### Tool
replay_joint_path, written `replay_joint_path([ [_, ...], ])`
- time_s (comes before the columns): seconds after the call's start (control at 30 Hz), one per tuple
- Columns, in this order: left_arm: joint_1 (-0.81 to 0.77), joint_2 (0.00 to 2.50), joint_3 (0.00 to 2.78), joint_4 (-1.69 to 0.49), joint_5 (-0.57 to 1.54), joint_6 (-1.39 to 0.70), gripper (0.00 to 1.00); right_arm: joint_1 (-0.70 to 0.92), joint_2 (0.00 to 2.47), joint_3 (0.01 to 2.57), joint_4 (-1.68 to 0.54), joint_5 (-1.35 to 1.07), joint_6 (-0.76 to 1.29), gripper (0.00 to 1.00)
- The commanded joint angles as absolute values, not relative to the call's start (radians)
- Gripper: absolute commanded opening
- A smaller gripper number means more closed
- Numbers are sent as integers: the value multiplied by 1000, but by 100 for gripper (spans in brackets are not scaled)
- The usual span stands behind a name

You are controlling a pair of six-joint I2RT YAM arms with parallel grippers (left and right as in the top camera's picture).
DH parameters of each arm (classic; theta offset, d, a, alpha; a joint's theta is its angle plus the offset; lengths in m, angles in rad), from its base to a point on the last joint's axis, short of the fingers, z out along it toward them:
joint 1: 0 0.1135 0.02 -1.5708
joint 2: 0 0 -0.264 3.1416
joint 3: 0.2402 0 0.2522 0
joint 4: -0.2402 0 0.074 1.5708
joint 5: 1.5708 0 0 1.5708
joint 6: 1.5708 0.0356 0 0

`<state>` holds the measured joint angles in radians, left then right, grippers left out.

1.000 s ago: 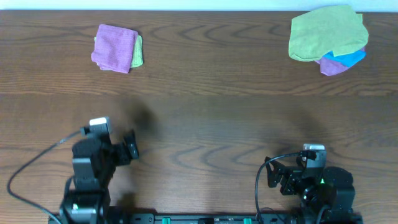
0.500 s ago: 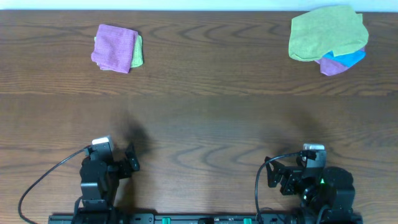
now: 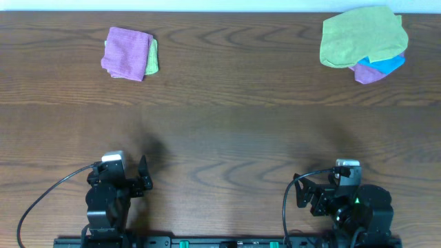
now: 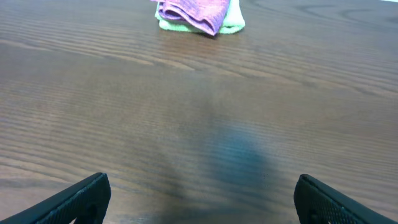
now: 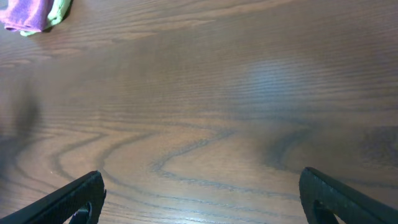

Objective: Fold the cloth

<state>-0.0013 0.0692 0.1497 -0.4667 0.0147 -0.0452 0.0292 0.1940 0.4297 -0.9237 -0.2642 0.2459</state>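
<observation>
The light purple cloth (image 3: 125, 52) lies folded at the far left of the table, on top of a lime-green cloth (image 3: 153, 58). It also shows at the top of the left wrist view (image 4: 194, 11) and in the top left corner of the right wrist view (image 5: 27, 14). My left gripper (image 3: 142, 178) is open and empty near the table's front edge, far from the cloth; its fingers frame bare wood (image 4: 202, 194). My right gripper (image 3: 303, 193) is open and empty at the front right (image 5: 202, 186).
A pile at the far right has a large lime-green cloth (image 3: 360, 36) over a blue cloth (image 3: 387, 65) and a purple corner (image 3: 368, 74). The wooden table (image 3: 234, 131) runs between the arms and the cloths.
My left arm has drawn back toward the front edge and turned to face straight ahead. The right arm and the cloths have not moved.
</observation>
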Motion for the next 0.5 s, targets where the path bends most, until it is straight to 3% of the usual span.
replay_joint_path([
  [0.0, -1, 48, 133, -469, -12, -20, 95, 23, 188, 428, -925, -258, 257, 99],
  [0.47, -1, 4, 133, -469, -10, -3, 95, 23, 188, 428, -925, -258, 257, 99],
])
